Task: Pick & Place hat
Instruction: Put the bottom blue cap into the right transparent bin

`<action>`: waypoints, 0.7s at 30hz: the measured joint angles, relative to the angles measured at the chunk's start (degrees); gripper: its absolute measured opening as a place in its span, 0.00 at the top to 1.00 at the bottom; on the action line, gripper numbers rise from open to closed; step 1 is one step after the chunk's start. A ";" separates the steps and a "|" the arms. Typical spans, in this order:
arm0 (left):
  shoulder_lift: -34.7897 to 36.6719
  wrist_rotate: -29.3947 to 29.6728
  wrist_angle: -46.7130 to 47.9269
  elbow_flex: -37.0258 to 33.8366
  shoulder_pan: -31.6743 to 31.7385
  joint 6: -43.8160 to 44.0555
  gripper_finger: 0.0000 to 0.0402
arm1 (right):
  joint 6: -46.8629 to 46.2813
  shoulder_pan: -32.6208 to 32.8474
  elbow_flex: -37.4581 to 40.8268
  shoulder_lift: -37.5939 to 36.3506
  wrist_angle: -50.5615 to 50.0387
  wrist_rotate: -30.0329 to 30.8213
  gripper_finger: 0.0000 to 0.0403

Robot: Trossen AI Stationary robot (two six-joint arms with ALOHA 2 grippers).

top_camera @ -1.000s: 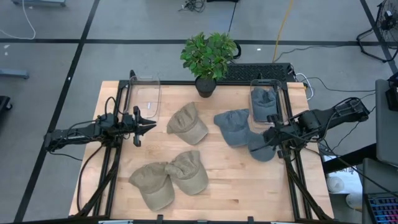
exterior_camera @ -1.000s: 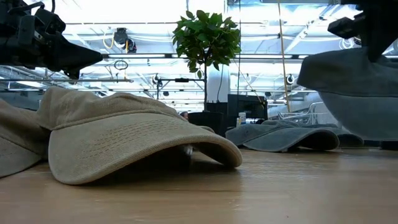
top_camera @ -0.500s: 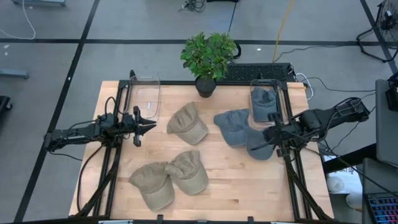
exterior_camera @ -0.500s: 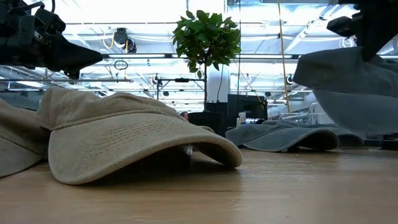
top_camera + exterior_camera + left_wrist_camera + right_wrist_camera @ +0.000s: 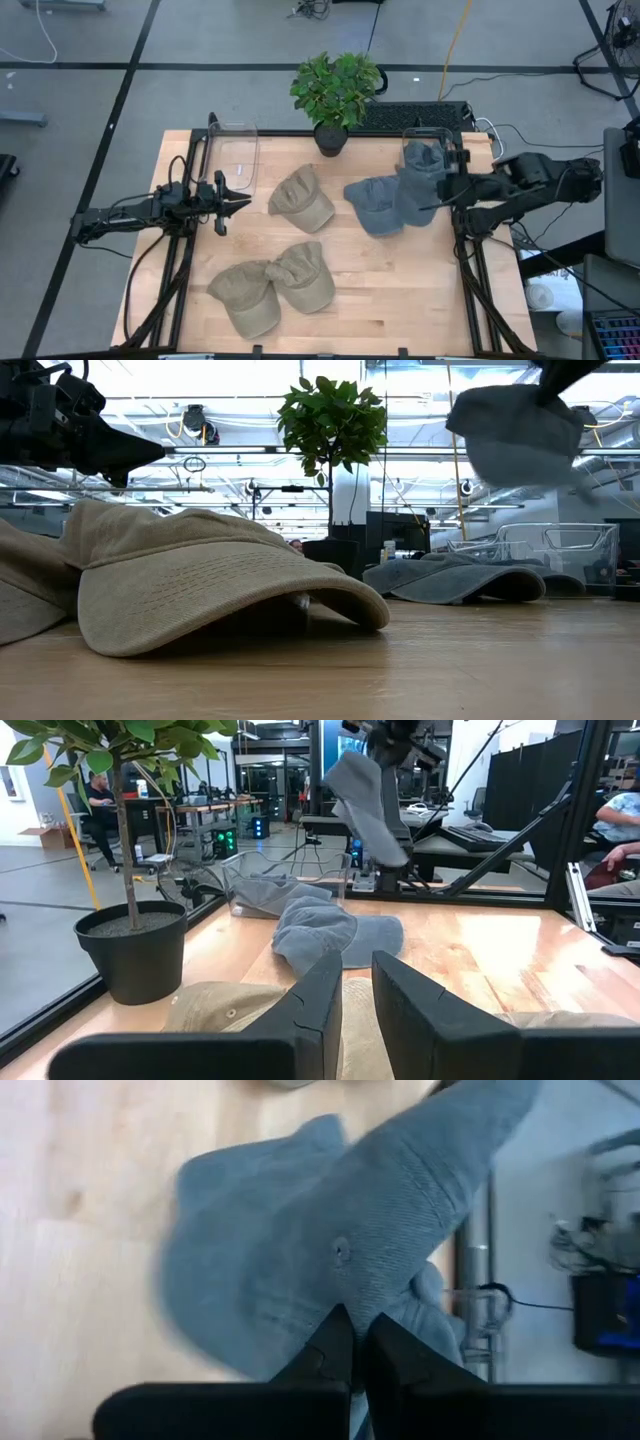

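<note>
The right end effector [image 5: 447, 190] is clenched on a gray hat [image 5: 416, 193], held above the tabletop [image 5: 400, 290] near the clear bin [image 5: 428, 150] at the far right. It pinches only fabric (a thin hold), so the hat could slip, or drape over the bin's rim. The left end effector [image 5: 238, 202] waits nearly closed, empty.

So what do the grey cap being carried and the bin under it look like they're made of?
Grey cap in the right gripper: woven cotton-like twill, matte; fine ribbed weave and a stitched eyelet show. Bin: clear rigid plastic, probably, since the room shows through its glossy walls.
</note>
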State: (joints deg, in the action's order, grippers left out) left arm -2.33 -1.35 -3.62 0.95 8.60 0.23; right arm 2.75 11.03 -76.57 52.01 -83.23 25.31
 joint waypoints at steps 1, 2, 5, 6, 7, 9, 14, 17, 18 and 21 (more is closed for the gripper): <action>-0.01 -0.02 0.01 0.00 -0.01 0.00 0.83 | 0.12 -0.36 -0.66 0.00 0.02 1.00 1.00; -0.01 -0.02 0.02 0.00 0.00 0.00 0.83 | -0.09 -0.63 -1.18 0.00 0.04 1.77 1.00; -0.01 -0.02 0.02 0.00 0.00 0.00 0.83 | -0.14 -1.11 -1.60 0.00 0.06 1.88 1.00; 0.00 -0.02 0.00 0.00 0.00 0.00 0.83 | -0.12 -1.24 -1.60 0.02 0.04 1.81 1.00; -0.02 -0.02 0.02 0.00 -0.02 0.00 0.83 | -0.12 -1.29 -1.60 0.06 0.05 1.75 1.00; 0.00 -0.02 0.01 0.00 -0.01 0.00 0.83 | -0.12 -1.32 -1.60 0.21 0.06 1.89 1.00; -0.01 -0.02 0.00 0.00 0.00 0.00 0.83 | -0.11 -1.32 -1.60 0.25 -0.01 1.89 1.00; 0.00 -0.02 0.02 0.00 0.00 0.00 0.83 | 1.22 -1.32 -1.60 0.25 -0.74 2.01 1.00; 0.00 -0.02 0.01 0.00 0.00 0.00 0.83 | 2.00 -1.32 -1.60 0.26 -1.21 2.75 1.00; 0.00 -0.02 0.01 0.00 0.00 0.00 0.83 | 3.51 -1.32 -1.60 0.26 -2.19 7.23 1.00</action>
State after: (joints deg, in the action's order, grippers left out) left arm -2.33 -1.37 -3.60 0.95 8.60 0.23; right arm 6.26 9.72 -78.17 52.27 -85.43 32.53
